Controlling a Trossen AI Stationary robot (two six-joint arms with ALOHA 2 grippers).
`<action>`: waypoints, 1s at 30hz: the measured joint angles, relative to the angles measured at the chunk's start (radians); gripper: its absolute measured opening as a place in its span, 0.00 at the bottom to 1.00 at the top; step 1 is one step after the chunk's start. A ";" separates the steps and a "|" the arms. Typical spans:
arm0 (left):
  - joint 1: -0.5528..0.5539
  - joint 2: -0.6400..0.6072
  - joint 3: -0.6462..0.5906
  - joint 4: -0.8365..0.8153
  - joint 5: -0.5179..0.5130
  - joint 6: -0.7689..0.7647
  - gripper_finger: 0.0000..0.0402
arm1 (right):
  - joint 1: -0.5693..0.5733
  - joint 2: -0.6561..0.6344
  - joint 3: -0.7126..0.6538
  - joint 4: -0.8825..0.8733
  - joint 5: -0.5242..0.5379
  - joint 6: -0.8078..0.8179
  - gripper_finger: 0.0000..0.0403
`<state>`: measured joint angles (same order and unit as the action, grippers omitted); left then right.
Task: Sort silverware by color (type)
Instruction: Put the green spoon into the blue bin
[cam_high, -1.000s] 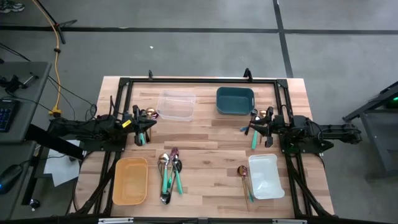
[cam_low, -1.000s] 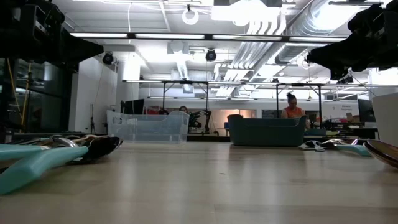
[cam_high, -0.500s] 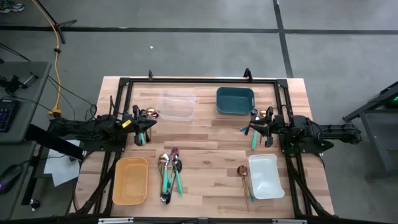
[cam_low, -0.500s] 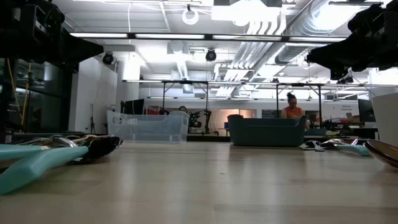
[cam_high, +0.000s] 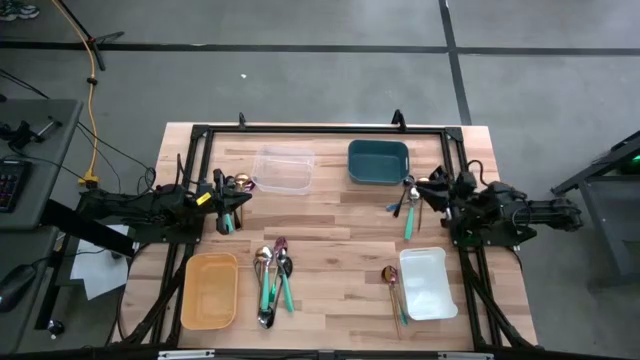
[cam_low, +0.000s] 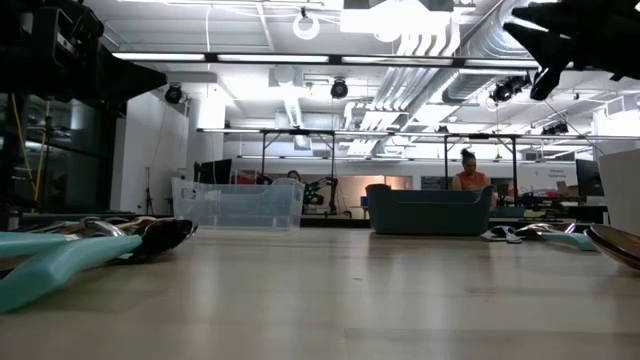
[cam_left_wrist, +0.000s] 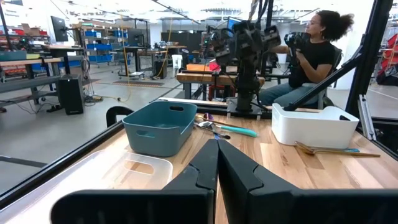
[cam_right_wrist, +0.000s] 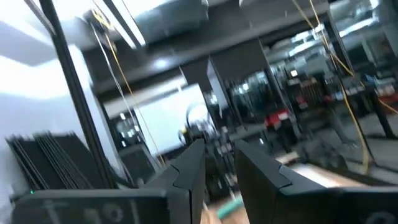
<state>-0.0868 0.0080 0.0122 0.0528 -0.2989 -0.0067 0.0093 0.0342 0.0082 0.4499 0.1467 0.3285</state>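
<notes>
The table (cam_high: 340, 215) is a pale wood butcher-block top with a black frame along its edges, standing on a grey concrete floor (cam_high: 300, 80) crossed by dark lines. Four containers sit on it: a clear one (cam_high: 283, 168) and a teal one (cam_high: 378, 161) toward the far side, an orange one (cam_high: 209, 290) near the left front, and a white one (cam_high: 425, 283) near the right front.

The silverware lies in four spots, one of them by the left gripper and the clear container. A cluster of teal-handled, dark and pinkish pieces (cam_high: 272, 277) lies just beside the orange container. A gold spoon (cam_high: 393, 285) lies against the white container's left side. A teal-handled piece with silver ones (cam_high: 407, 205) lies between the teal and white containers, in front of the right arm.

The left end effector (cam_high: 228, 205) hovers at the left side, near the clear container, its fingers (cam_left_wrist: 214, 168) pressed together and holding nothing. The right end effector (cam_high: 432, 190) is lifted at the right side and tilted up toward the room; its fingers (cam_right_wrist: 186, 165) stand slightly apart with nothing between them.

Beyond the table is a workshop with bright ceiling lights, ducts, shelving and benches; a person (cam_left_wrist: 314, 50) sits at a bench behind the right arm
</notes>
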 joint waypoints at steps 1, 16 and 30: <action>0.000 0.000 0.000 0.000 0.000 0.000 0.01 | 0.000 0.019 0.000 0.028 0.001 0.020 0.20; 0.000 0.000 0.000 0.000 0.000 0.000 0.01 | 0.041 0.585 0.471 -1.056 -0.010 0.711 0.20; 0.000 0.000 0.000 0.000 0.000 0.000 0.01 | 0.092 1.012 0.572 -1.274 0.044 1.010 0.20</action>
<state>-0.0864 0.0078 0.0120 0.0528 -0.2989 -0.0067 0.1010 1.0459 0.5800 -0.8244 0.1909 1.3386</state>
